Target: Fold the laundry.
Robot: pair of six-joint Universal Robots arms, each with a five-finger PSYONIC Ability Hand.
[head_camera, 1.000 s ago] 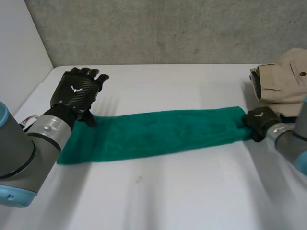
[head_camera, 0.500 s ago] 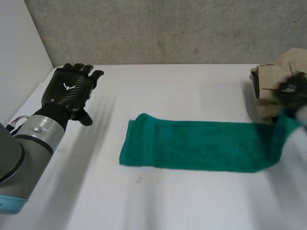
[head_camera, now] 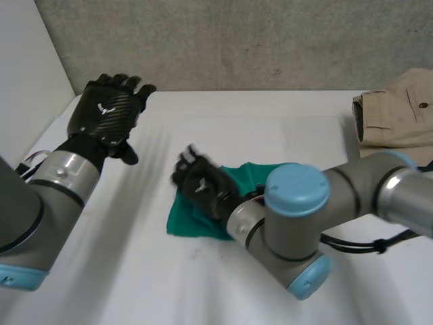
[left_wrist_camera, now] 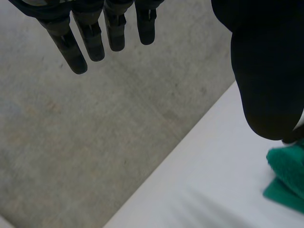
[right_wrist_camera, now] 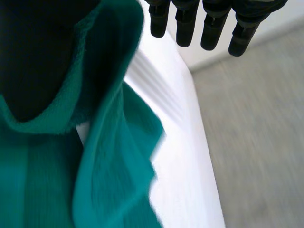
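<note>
towel (head_camera: 247,177), green and bunched into loose folds, lay near the middle of the white desk (head_camera: 135,271), partly under the right arm that reached across it. the right robot hand (head_camera: 199,186) sat over the towel's end nearest the left arm. in the right wrist view its fingers (right_wrist_camera: 186,23) were straight and spread, clear of the cloth, while a fold of the towel (right_wrist_camera: 114,156) hung over the thumb; the robot hand was released, not clamped on the fabric.

the left robot hand (head_camera: 107,120) was held above the far left corner of the desk, well apart from the towel. its fingers (left_wrist_camera: 90,38) were straight and relaxed in the left wrist view, grasping nothing, with the grey concrete wall (left_wrist_camera: 71,142) beyond them and an edge of the towel beside the thumb.

folded beige trousers (head_camera: 399,115) lay at the far right edge of the desk, apart from the towel and from both robot hands.
</note>
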